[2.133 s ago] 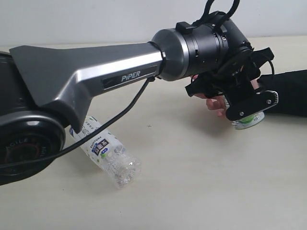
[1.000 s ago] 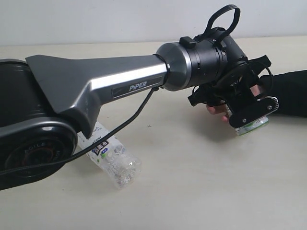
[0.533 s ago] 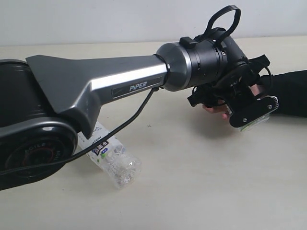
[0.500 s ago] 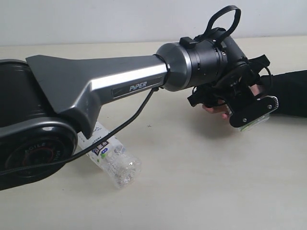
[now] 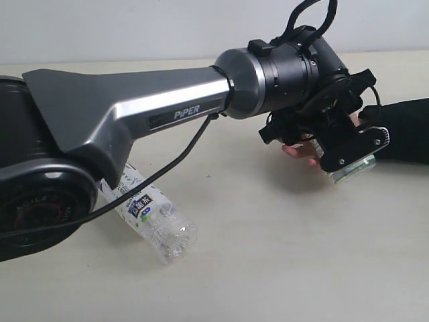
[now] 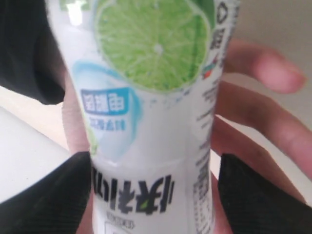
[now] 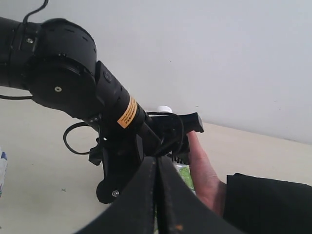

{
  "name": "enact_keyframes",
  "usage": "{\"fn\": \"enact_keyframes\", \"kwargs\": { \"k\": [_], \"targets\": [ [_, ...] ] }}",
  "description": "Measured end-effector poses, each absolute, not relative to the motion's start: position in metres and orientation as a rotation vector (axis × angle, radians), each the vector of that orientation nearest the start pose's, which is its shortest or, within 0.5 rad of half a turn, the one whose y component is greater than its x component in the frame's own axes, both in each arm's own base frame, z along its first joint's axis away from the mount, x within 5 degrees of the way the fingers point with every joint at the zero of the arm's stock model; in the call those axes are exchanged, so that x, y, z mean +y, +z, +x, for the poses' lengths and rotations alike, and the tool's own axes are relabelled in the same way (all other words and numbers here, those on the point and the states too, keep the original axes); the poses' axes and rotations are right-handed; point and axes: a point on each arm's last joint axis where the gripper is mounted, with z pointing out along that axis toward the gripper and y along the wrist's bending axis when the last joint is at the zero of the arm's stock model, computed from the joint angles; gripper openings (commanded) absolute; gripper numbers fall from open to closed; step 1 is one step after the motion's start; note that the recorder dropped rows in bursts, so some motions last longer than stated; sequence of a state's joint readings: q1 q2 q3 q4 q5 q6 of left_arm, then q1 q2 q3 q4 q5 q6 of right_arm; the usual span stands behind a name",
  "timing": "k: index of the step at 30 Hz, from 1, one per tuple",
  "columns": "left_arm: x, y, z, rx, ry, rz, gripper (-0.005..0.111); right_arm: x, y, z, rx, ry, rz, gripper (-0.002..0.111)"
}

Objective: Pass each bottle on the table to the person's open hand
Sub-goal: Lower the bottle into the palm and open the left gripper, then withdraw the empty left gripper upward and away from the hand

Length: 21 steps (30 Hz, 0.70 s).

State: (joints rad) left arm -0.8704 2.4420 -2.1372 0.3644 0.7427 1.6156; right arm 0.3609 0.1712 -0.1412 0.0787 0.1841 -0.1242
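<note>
I see L gripper fingers flanking the clear plastic lime-label bottle against person's bare open hand; can't tell if gripping. R gripper pinched closed. 2nd clear bottle lies on pale beige table.

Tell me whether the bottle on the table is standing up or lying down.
Lying down: the clear labelled bottle rests lengthwise on the table, one end hidden behind the left arm.

Bottle apparently on hand
</note>
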Motion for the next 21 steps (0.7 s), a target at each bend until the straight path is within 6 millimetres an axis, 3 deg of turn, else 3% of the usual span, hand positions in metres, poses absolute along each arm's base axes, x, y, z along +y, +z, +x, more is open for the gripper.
{"fn": "enact_keyframes", "kwargs": {
  "k": [11,21],
  "targets": [
    [-0.401,0.203,0.358,-0.82,-0.96,-3.378,0.07,0.025,0.234,0.063,1.666,0.247,-0.355,0.001],
    [-0.391,0.249,0.345,-1.109,-0.939,-3.352,0.07,0.025,0.234,0.063,1.666,0.247,-0.355,0.001]
  ]
}}
